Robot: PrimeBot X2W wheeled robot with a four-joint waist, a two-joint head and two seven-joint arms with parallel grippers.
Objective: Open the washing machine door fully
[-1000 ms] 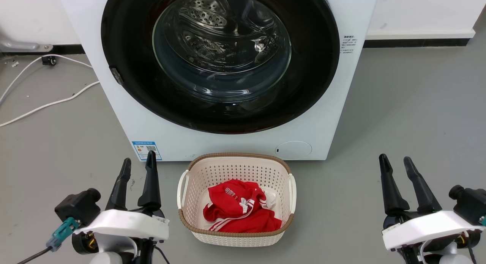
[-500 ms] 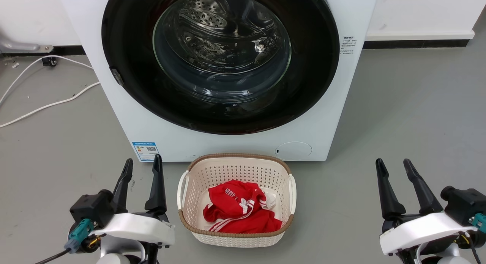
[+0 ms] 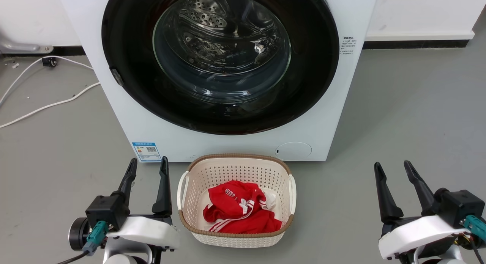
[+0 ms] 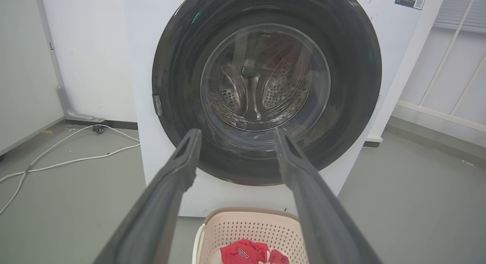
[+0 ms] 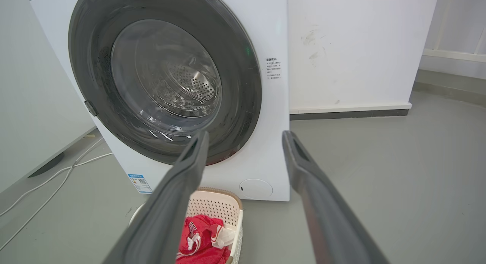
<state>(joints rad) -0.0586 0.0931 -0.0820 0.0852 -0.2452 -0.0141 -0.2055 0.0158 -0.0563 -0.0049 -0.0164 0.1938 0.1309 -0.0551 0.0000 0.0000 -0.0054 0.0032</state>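
White cables (image 3: 45, 104) lie loose on the floor, out to the left of the left gripper (image 3: 148, 159) and clear of any path it is likely to take. That gripper hangs low over the floor, fingers spread and holding nothing, pointing up toward the washing machine (image 3: 152, 131). Spread fingers make sense here, since an edge can only be caught if there is a gap to take it.

Ahead of and above both grippers is the washing machine door (image 3: 222, 59). It is shut, its black ring lying flush against the white front, so the task looks not yet begun. A small grey tab (image 3: 117, 76) sits on the door's left edge, up and slightly left of the left gripper's fingertips. It is probably the catch, which would put the hinge on the far side and make the left arm the natural one to pull.

A laundry basket (image 3: 235, 159) holding red clothes (image 3: 239, 211) stands just right of the left gripper, close against the machine's base and under the door. It is likely parked there for loading, but the arm has to rise past it.

The right gripper (image 3: 392, 164) waits well to the right of the basket, also spread and empty.
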